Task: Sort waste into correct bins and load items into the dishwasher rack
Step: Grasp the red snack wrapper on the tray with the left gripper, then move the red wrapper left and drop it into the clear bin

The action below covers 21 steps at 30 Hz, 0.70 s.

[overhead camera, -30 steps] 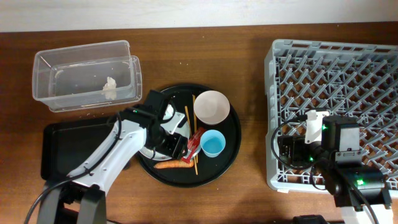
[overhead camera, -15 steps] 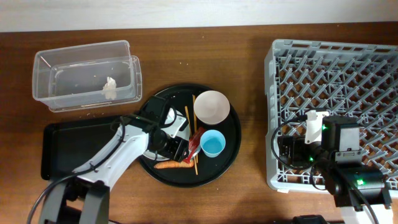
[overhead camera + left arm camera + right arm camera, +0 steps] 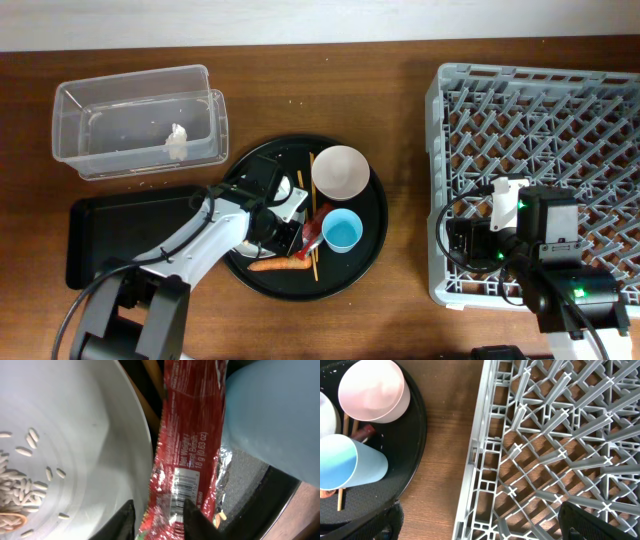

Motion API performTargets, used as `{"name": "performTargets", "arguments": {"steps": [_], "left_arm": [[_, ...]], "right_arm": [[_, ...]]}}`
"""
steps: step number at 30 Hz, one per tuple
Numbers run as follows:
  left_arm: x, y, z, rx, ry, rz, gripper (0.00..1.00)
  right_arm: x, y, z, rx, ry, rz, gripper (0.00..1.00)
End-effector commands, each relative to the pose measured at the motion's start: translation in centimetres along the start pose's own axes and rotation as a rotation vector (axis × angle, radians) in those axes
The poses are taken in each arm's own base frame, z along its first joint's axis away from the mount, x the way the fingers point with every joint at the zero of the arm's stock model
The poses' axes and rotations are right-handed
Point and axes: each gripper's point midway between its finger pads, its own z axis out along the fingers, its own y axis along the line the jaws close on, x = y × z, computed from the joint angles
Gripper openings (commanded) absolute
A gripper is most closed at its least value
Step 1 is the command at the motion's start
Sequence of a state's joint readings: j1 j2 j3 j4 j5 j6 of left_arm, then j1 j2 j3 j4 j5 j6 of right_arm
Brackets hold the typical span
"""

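The waste-sorting step is underway. The left end effector (image 3: 159,519) is reaching down over the round black tray (image 3: 372,236), its fingers a narrow gap apart and straddling the lower end of the red wrapper (image 3: 187,450). They do not appear to be pinching it yet. The wrapper is lying between the pale plate (image 3: 75,435), which is carrying beige food scraps (image 3: 20,477), and the blue cup (image 3: 275,410). The next move calls for closing on the wrapper without catching the plate rim, then lifting it clear and carrying it to a bin.

The right end effector (image 3: 482,527) is hovering over the dishwasher rack (image 3: 560,120), spread wide and holding nothing. No dishes are sitting in the rack.

The clear tub (image 3: 216,118) is holding a crumpled tissue (image 3: 178,142). The black rectangular tray (image 3: 100,225) is showing nothing inside. The white bowl (image 3: 340,172), chopsticks (image 3: 314,262) and carrot (image 3: 280,266) are waiting on the round tray.
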<state>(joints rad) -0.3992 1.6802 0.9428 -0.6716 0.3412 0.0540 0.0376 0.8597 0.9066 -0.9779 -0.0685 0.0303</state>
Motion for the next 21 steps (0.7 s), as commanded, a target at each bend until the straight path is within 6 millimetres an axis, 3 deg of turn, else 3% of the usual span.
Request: {"name": "performTargets", "arguments": {"steps": [1, 4, 9, 14, 17, 21], "left_arm": [[0.2, -0.1, 0.3, 0.012, 0.006, 0.002, 0.26], [0.2, -0.1, 0.3, 0.011, 0.007, 0.002, 0.24], [0.0, -0.1, 0.2, 0.01, 0.004, 0.003, 0.11], [-1.2, 0.5, -0.6, -0.038, -0.016, 0.008, 0.06], [-2.0, 0.5, -1.8, -0.055, -0.018, 0.008, 0.0], [-4.0, 0.1, -4.2, -0.058, -0.043, 0.005, 0.0]], "right_arm": [[-0.5, 0.2, -0.4, -0.007, -0.014, 0.002, 0.98], [-0.5, 0.2, -0.4, -0.007, -0.013, 0.002, 0.98], [-0.5, 0.3, -0.4, -0.007, -0.013, 0.002, 0.98], [-0.5, 0.2, -0.4, -0.007, -0.013, 0.002, 0.98], [-0.5, 0.2, -0.4, -0.007, -0.013, 0.002, 0.98], [-0.5, 0.2, -0.4, -0.007, -0.013, 0.001, 0.98]]}}
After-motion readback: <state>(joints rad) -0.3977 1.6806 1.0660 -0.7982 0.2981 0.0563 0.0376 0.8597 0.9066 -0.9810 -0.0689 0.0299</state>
